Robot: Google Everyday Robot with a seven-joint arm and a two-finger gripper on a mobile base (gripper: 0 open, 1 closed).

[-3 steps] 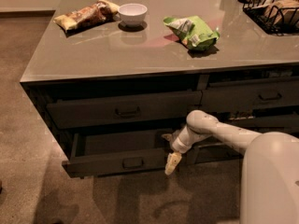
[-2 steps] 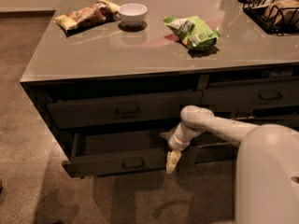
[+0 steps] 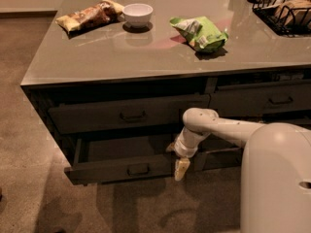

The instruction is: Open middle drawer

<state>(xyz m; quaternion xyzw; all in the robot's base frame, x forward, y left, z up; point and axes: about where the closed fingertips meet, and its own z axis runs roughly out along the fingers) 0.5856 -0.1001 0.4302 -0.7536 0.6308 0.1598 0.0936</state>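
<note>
The middle drawer is pulled partly out of the dark cabinet, and its plain dark inside shows. Its small loop handle sits at the centre of the front. My gripper points down at the right end of that drawer's front, to the right of the handle and apart from it. The white arm reaches in from the right. Above it, the taller-fronted drawer is closed.
On the grey countertop lie a snack bag, a white bowl and a green chip bag. A black wire basket stands at the back right. More closed drawers are on the right. My white body fills the lower right.
The arm's upper joint has shifted slightly to the left. The gripper stays at the right end of the drawer front, and the drawer is out about as far as before.
</note>
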